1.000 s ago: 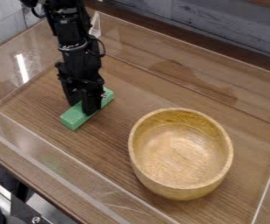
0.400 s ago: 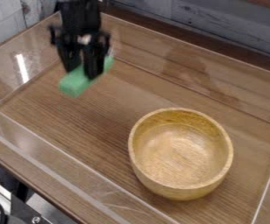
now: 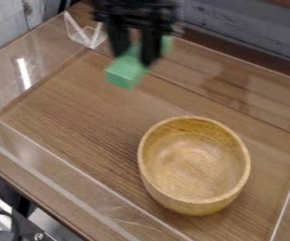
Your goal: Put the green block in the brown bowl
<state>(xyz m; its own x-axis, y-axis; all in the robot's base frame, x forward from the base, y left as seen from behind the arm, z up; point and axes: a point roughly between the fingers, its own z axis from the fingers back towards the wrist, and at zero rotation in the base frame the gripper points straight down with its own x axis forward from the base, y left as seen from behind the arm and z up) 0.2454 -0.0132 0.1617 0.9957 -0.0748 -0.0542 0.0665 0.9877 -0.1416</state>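
The green block [image 3: 129,68] hangs in the air, up and to the left of the brown bowl [image 3: 194,164], well clear of the wooden table [image 3: 85,122]. I see my gripper [image 3: 137,52] pointing straight down, blurred, its jaws clamped around the block's middle. I can read no writing anywhere.

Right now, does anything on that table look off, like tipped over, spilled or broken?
Nothing stands out. The brown bowl sits upright and empty on the wooden table, with no visible damage. The green block is off the table, tilted in the gripper, which is blurred.
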